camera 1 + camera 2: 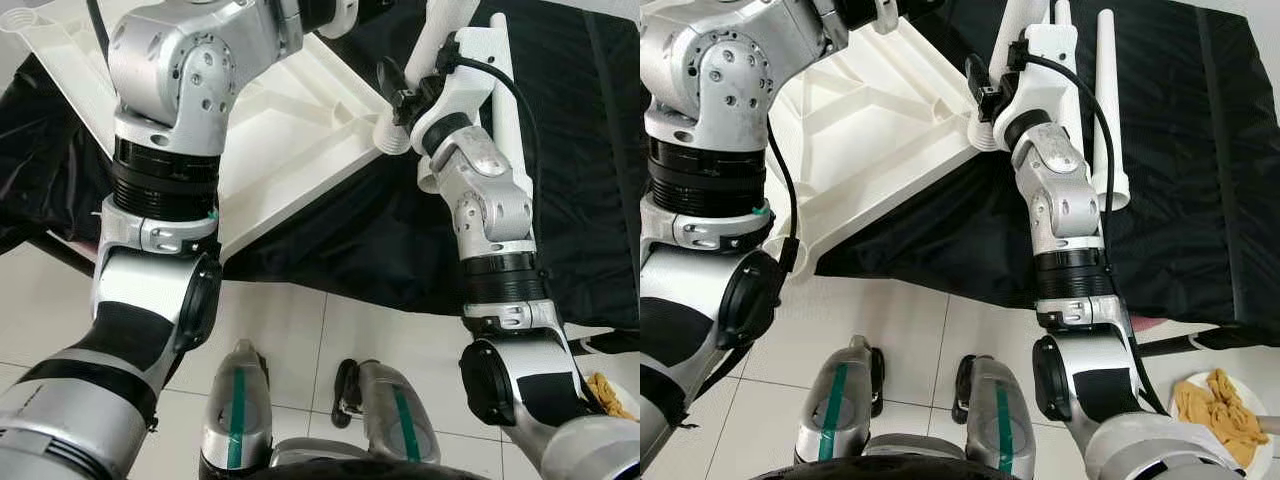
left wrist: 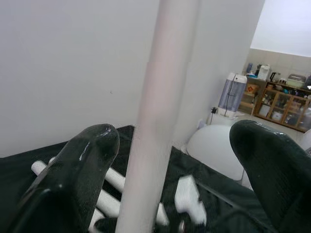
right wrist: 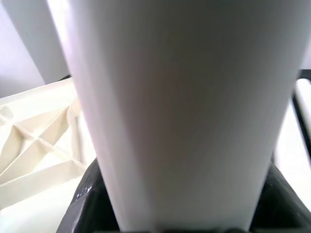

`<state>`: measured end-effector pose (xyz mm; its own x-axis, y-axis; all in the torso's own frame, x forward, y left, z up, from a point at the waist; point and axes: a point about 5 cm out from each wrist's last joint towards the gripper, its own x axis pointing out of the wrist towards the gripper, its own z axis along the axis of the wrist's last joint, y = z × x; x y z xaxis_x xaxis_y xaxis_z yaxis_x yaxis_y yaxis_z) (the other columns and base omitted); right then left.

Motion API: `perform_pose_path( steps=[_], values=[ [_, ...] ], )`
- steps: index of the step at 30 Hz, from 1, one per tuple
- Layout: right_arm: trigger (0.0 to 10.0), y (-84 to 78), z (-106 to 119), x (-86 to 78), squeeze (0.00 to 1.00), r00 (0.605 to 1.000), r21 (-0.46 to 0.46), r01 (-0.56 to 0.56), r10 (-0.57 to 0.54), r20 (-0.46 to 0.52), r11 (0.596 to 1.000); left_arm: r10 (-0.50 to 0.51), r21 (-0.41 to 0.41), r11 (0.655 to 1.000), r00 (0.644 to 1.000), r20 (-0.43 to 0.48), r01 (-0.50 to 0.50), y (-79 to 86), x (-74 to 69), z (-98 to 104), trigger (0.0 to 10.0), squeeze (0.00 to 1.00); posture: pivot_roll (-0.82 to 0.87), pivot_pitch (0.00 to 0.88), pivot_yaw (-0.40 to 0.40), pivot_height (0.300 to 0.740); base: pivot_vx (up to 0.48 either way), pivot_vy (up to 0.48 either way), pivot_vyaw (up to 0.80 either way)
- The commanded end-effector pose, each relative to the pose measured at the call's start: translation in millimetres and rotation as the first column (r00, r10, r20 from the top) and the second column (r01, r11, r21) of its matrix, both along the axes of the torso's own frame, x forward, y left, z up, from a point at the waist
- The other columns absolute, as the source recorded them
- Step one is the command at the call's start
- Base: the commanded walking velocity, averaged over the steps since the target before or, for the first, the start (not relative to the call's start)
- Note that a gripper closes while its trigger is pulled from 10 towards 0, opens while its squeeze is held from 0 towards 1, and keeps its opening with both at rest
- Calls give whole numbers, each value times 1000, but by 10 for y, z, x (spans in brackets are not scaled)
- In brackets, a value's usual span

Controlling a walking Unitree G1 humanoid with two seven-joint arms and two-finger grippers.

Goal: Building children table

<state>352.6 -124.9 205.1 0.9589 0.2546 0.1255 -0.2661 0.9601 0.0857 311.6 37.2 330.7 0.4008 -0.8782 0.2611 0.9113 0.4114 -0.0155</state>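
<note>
Both jaws at one white leg over the upturned tabletop.

Right jaws (image 1: 985, 85) clamp a leg (image 3: 170, 111) at the tabletop (image 1: 880, 130) corner socket. The left wrist view shows the left jaws (image 2: 170, 160) spread wide around the same upright leg (image 2: 155, 116), not touching it. Spare legs (image 1: 1105, 110) lie on the black cloth (image 1: 1180, 180).

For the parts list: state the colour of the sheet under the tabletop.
Black. The sheet under the white tabletop shows best in the right eye view.
</note>
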Motion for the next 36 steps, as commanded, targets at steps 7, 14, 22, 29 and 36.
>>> perform_pose_path(
  steps=[7,14,22,29,36],
  values=[
    [10000,-88,85,51,0,998,-5,35,-35,46,999,144,93,986,989,-38,-139,67,48,-261,10000,0,126,36,-44,740,0,0,0],
    [10000,-142,124,80,0,996,-18,39,-38,83,999,192,162,971,976,-99,-175,53,70,-568,10000,0,131,33,-48,740,0,0,0],
    [10000,-170,149,91,0,994,-29,32,-29,110,999,283,292,929,946,-157,-229,46,123,-959,10000,0,130,22,-49,740,0,0,0],
    [10000,-175,172,92,0,991,-25,30,-27,131,999,380,417,865,906,-186,-277,57,200,-1285,10000,0,126,13,-46,740,0,0,0],
    [10000,-208,169,98,0,988,-35,36,-30,150,999,427,515,807,889,-168,-290,9,210,-1541,10000,0,120,9,-43,740,0,0,0]
  ],
)
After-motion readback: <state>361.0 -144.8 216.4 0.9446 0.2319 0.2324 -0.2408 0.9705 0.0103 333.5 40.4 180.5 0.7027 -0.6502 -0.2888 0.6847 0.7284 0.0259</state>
